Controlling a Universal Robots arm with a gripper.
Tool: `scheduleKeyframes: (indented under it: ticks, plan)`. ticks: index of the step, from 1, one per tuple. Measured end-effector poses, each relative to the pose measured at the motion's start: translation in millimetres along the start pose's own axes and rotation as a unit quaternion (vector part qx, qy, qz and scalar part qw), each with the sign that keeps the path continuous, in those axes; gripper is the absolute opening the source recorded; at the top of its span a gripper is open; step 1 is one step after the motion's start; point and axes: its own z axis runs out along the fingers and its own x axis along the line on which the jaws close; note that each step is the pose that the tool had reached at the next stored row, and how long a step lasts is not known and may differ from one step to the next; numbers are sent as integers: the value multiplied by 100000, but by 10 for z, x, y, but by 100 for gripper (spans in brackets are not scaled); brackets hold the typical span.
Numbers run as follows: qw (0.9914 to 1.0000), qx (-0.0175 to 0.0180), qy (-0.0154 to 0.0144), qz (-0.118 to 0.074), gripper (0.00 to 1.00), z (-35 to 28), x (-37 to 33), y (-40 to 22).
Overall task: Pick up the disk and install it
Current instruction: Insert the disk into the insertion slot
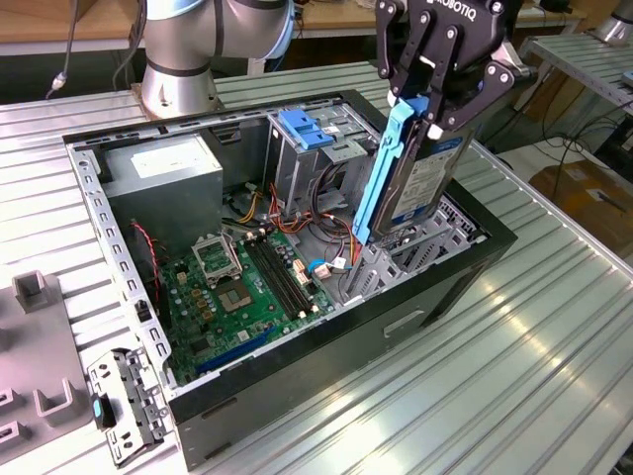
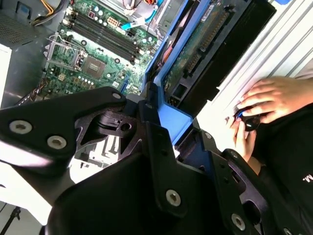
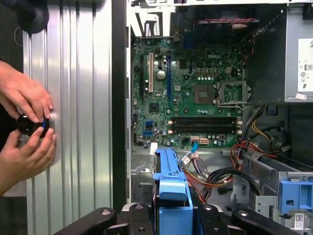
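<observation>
One load in hand: the black multi-link gripper (image 1: 427, 97) is clamped on the upper end of the disk (image 1: 420, 183). This is a flat rectangular silver metal drive with a blue-and-white label, framed by a blue plastic carrier. The fingers pinch the top of the carrier from both faces, and no gap shows in the exterior view.

Disk position: it hangs on end, tilted. Its lower end is just inside the open black-walled computer case (image 1: 396, 341), at the corner toward the exterior view's right. Cannot tell whether the lower edge touches the grey sheet-metal bay (image 1: 396, 259) beneath it.

Judgement on the step in hand: bringing the drive into that bay. To do it well, the tilt should match the bay's guides, both carrier rails should enter together, and the descent should be slow. The bundle of orange, red and yellow cables (image 1: 321, 233) lies just beside the lower end and could snag.

Look of the disk: in the exterior view the label face is turned to the right and a blue rail runs along the near edge. In the second wrist view the disk (image 2: 195, 49) shows a green circuit-board face.

Farther off:
- green motherboard (image 1: 247, 287) on the case floor
- grey drive cage with blue plastic latch (image 1: 302, 134)
- grey power-supply box with white sticker (image 1: 163, 168)

Outside the case, in both wrist views, a person's hands (image 3: 27, 98) hold a small black knob (image 3: 30, 125) on the ribbed aluminium table (image 3: 78, 98).
</observation>
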Motion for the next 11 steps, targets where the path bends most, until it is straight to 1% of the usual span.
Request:
scheduleKeyframes:
  ticks: [2,3,5,6,7,8,10,11]
  plan:
    - [100000,13,-3,-243,37,19,-1,-12]
    - [100000,17,-10,-245,37,29,-1,-44]
    - [100000,13,-4,-207,37,39,-2,-131]
    - [100000,17,-5,-168,37,49,-2,-194]
    - [100000,7,4,-171,37,66,-3,-219]
    - [100000,9,8,-170,37,79,-4,-227]
    - [100000,9,10,-168,37,135,-7,-244]
    - [100000,10,13,-164,37,143,-7,-274]
